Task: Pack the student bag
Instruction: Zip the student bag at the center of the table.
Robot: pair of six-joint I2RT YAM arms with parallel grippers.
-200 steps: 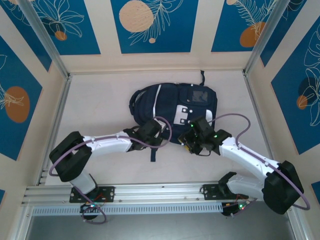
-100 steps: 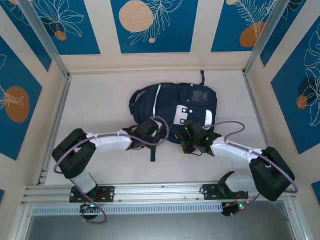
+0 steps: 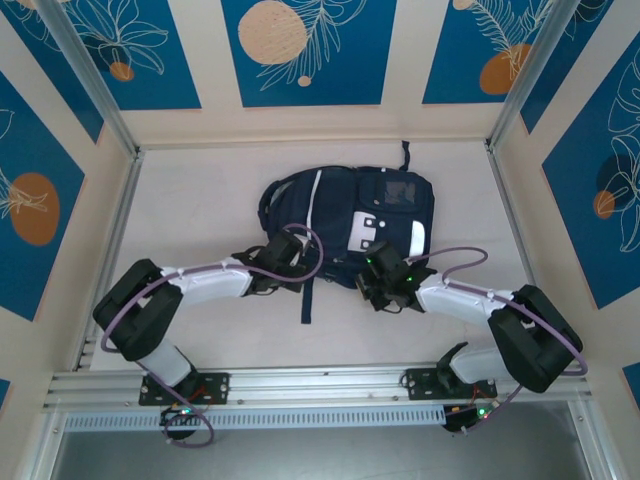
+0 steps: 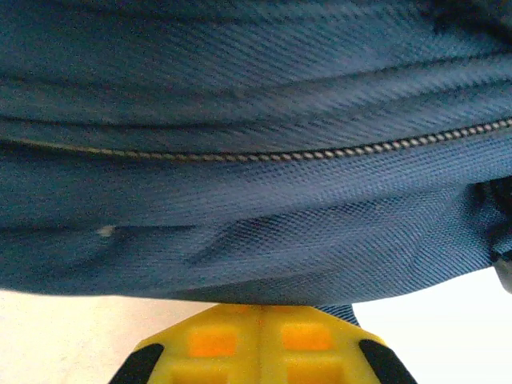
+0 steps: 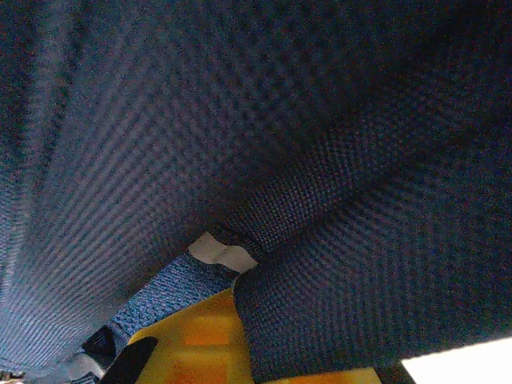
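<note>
Seen from above, the left gripper (image 3: 284, 258) rests against the near-left edge of the student bag (image 3: 340, 205). The bag lies flat mid-table (image 3: 190, 200), front patches up, with a black strap (image 3: 307, 300) trailing toward the arms. The left wrist view adds the detail that height hides: yellow fingers (image 4: 208, 344) closed together beneath navy weave, and a zip (image 4: 320, 154) running across. Whether they pinch fabric is covered over. To the right, the right gripper (image 3: 372, 276) meets the bag's near-right edge. Close up, its yellow fingers (image 5: 200, 340) are closed and half buried under a dark, blurred fold beside a white tab (image 5: 222, 252). Any grip there cannot be told.
</note>
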